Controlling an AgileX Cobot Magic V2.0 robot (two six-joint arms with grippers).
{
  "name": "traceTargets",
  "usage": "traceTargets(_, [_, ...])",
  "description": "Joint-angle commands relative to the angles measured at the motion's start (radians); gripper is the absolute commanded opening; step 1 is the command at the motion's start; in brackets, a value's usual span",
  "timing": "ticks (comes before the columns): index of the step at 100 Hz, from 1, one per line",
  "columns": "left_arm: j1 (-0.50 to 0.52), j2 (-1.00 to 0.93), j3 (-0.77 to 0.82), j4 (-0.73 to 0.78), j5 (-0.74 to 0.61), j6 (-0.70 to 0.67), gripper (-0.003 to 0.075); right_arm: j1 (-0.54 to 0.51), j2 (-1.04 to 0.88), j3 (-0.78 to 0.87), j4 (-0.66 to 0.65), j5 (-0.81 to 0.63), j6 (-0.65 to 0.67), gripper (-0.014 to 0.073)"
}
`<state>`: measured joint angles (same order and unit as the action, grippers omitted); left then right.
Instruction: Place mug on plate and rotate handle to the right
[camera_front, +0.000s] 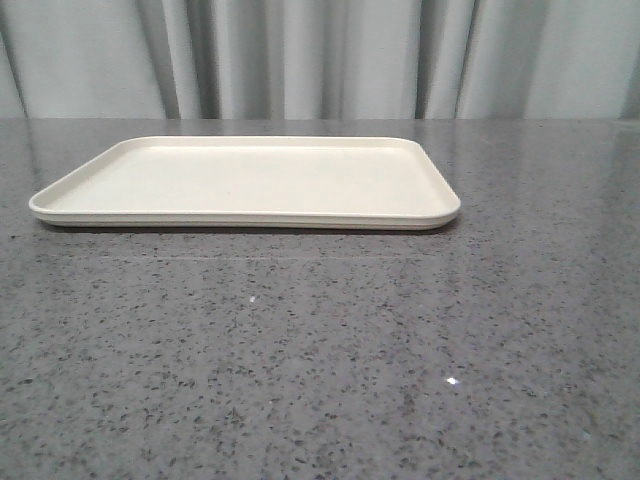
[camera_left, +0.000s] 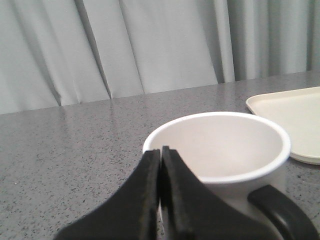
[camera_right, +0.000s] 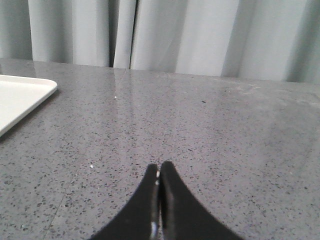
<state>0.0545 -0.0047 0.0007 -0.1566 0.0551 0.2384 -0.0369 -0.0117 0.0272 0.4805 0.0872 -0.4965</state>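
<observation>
The white mug (camera_left: 225, 145) shows only in the left wrist view, and its inside holds nothing. My left gripper (camera_left: 161, 150) is shut on the mug's rim, one finger inside the wall and one outside. The black handle (camera_left: 280, 212) sticks out from the mug's side near the fingers. The cream plate (camera_front: 250, 180) lies flat on the grey table with nothing on it; one corner of the plate (camera_left: 295, 115) shows just beyond the mug. My right gripper (camera_right: 159, 167) is shut on nothing, low over bare table, with the plate's corner (camera_right: 20, 95) off to one side.
The speckled grey table (camera_front: 330, 360) stretches out in front of the plate. Grey curtains (camera_front: 320, 55) hang behind the table's far edge. The front view shows neither gripper nor the mug.
</observation>
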Motion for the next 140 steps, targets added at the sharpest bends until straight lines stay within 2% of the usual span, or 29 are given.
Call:
traceTargets(1, [0.0,-0.028,0.009,-0.008,-0.08,-0.004,-0.002,-0.007,-0.02,0.001,0.008,-0.072,-0.006,-0.0058])
traceTargets(140, [0.0,-0.028,0.009,0.017,-0.08,-0.004,-0.002,0.015,-0.019,0.0,0.008,-0.082,-0.006,-0.0058])
